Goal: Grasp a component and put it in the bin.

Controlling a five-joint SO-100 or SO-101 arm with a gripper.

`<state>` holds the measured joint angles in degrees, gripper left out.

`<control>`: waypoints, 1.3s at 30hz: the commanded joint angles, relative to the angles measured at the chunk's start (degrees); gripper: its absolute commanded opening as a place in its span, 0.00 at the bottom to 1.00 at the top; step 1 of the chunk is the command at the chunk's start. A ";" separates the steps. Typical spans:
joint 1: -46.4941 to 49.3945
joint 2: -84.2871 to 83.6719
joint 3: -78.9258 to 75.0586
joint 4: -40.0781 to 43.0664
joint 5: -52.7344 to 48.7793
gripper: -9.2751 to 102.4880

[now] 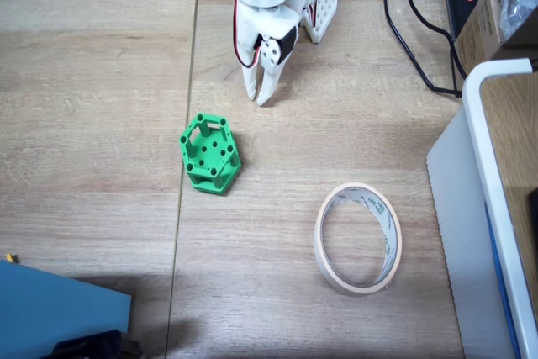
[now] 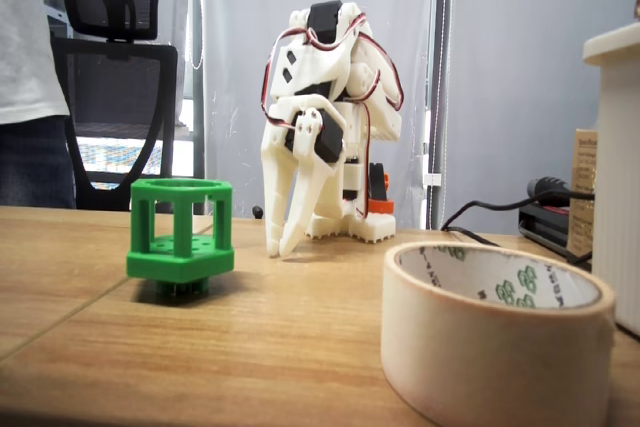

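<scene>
– What does the component (image 1: pixel 211 155) look like from where I sit?
– Bright green, hexagonal: a holed base, upright posts, a hexagonal top rim. It stands upright (image 2: pixel 181 239) on the bench.
– And the bin (image 1: pixel 359 238)?
– A cream roll of tape, lying flat with its opening up (image 2: pixel 498 341), well apart from the green piece.

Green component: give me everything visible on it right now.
The green component is a small bright green piece that looks like plastic: a hexagonal base with round holes, upright posts, and an open hexagonal top rim. It stands upright on the wooden table, close to a seam between boards. Nothing else touches it. The gripper hangs above the table beyond it, fingers near together, clear of it. The tape roll lies apart, to its lower right in the top-down fixed view.
</scene>
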<state>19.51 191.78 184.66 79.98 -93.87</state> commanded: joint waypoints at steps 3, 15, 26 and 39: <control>0.09 0.09 0.53 1.05 0.09 0.11; 0.09 0.09 0.53 1.05 0.09 0.11; 0.09 0.09 0.53 1.05 0.09 0.11; -0.70 0.09 0.53 1.05 0.09 0.11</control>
<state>19.51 191.78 184.66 79.98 -93.87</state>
